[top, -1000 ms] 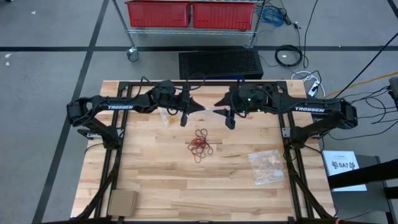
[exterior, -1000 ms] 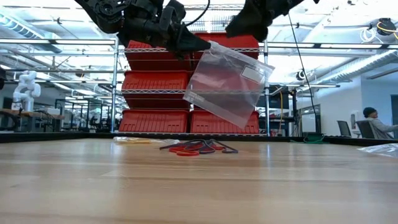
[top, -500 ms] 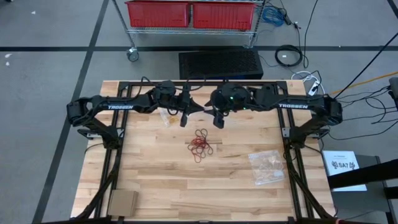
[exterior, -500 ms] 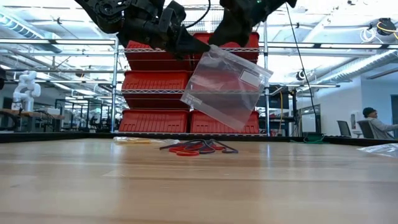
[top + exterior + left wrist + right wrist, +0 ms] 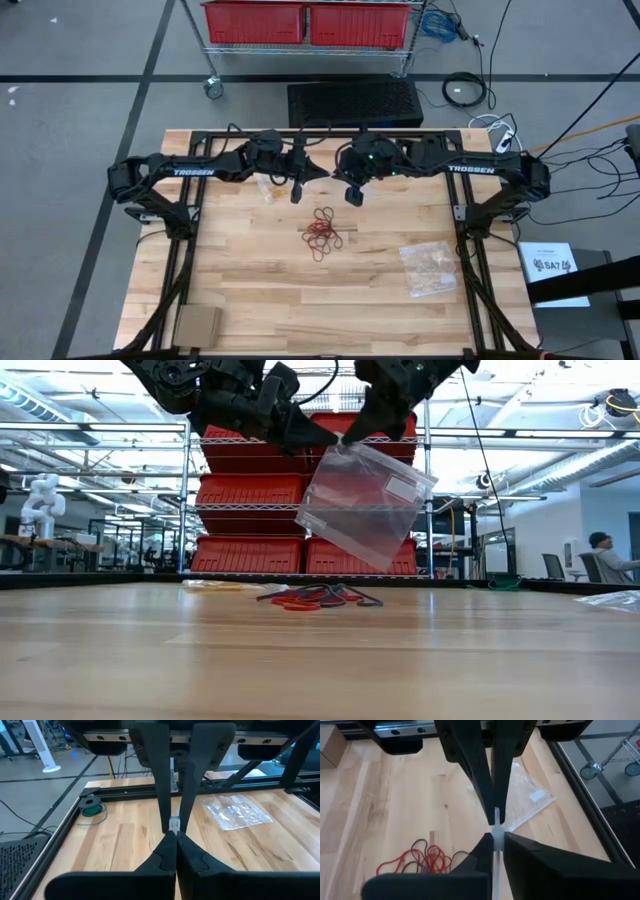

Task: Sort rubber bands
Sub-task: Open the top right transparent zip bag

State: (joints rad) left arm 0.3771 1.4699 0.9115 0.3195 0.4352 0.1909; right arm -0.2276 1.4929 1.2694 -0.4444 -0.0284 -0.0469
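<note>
Fingers of both my arms, left point(image 5: 312, 175) and right point(image 5: 340, 178), pinch shut on the clear bag point(image 5: 362, 502) above the tabletop point(image 5: 250, 290), which from low down hangs tilted over the rubber bands point(image 5: 318, 598), while my right wrist shows that red-and-dark heap below.

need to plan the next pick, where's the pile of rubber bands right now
In the high view the rubber bands lie loose near the table's middle, below the left hand and right hand, which together hold a clear bag above.
</note>
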